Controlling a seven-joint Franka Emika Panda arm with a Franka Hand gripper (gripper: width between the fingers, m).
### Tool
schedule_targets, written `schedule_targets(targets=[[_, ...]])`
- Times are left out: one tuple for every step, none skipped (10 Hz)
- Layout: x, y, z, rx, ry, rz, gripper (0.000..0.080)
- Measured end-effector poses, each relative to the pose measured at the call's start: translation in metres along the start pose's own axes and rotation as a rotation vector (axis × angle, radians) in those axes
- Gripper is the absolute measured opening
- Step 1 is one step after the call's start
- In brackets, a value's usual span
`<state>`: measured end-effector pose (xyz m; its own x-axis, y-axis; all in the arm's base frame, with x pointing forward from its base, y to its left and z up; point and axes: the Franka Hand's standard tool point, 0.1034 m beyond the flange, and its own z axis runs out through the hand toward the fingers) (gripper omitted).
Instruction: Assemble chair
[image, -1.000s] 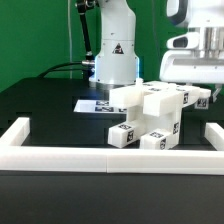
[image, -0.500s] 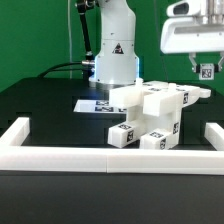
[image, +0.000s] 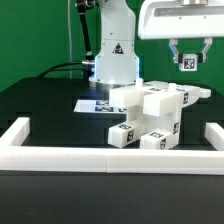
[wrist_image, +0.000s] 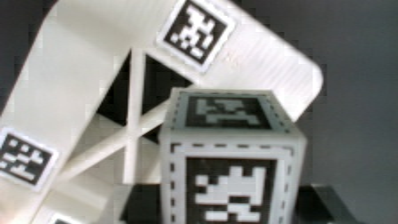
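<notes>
While my jaws hang high at the exterior view's right, above the black tabletop (image: 40, 112), they are closed on a small white tagged block (image: 187, 62). One finger presses each side of it, and the block is held in the air, clear of everything below. Its black-and-white square tag faces the exterior camera.

In the wrist view the same block (wrist_image: 228, 150) fills the near field, with one tag on its end face and another on the side turned to the lens. Beyond it slants a ribbed white panel (wrist_image: 267, 70) bearing two more tags.

The partly built chair (image: 150, 118) stands at the middle of the tabletop, a stepped cluster of white blocks with tags on several faces. It is below the held block, toward the exterior view's left, and well apart from it.

The marker board (image: 90, 104) lies flat just behind the chair, in front of my base (image: 115, 55). A long white border rail (image: 110, 160) runs along the near edge, with a short return at each end.
</notes>
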<state>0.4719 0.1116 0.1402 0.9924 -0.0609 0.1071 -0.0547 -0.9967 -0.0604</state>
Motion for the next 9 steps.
schedule_targets(targets=[[0.001,0.001,0.000,-0.001,0.000,0.003,0.0287],[0.000,0.001,0.001,-0.001,0.000,0.003,0.0287],[0.003,0.004,0.001,-0.007,0.000,-0.039,0.0287],[0.016,0.011,0.000,-0.020,0.012,-0.115,0.0287],[0.037,0.022,-0.001,-0.022,0.026,-0.166,0.0287],[0.055,0.031,0.000,-0.030,0.039,-0.210,0.0287],[0.074,0.039,0.000,-0.044,0.051,-0.247,0.0287],[0.089,0.046,-0.002,-0.051,0.054,-0.275,0.0287],[0.096,0.049,-0.005,-0.054,0.061,-0.283,0.0287]])
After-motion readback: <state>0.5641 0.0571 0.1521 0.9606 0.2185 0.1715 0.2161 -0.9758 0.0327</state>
